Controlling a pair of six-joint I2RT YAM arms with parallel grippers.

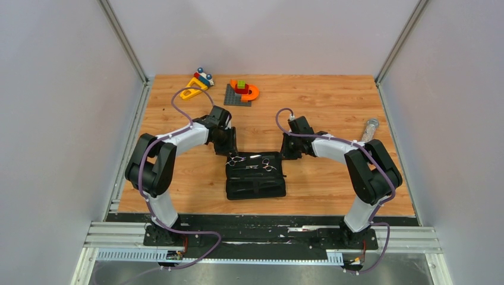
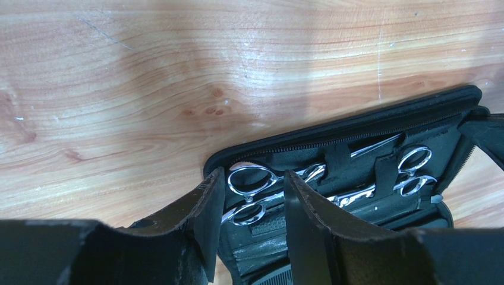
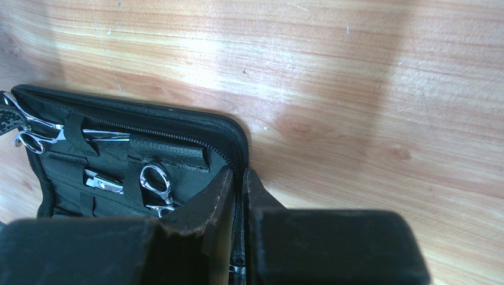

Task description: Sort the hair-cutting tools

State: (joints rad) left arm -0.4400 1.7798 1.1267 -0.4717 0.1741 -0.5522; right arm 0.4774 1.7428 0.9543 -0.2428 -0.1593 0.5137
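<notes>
Top view: open black case [image 1: 255, 189] mid-table holds left-hand scissors [image 1: 236, 160] and right-hand scissors [image 1: 269, 167].
Left wrist: left gripper [image 2: 254, 178] half-spread, jaws framing the left-hand scissors' ring handles.
Right wrist: right gripper [image 3: 238, 175] pinched narrow on the case's zipped rim.

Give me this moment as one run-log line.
left gripper open astride scissors handles | right gripper shut on case rim | case lying open
</notes>
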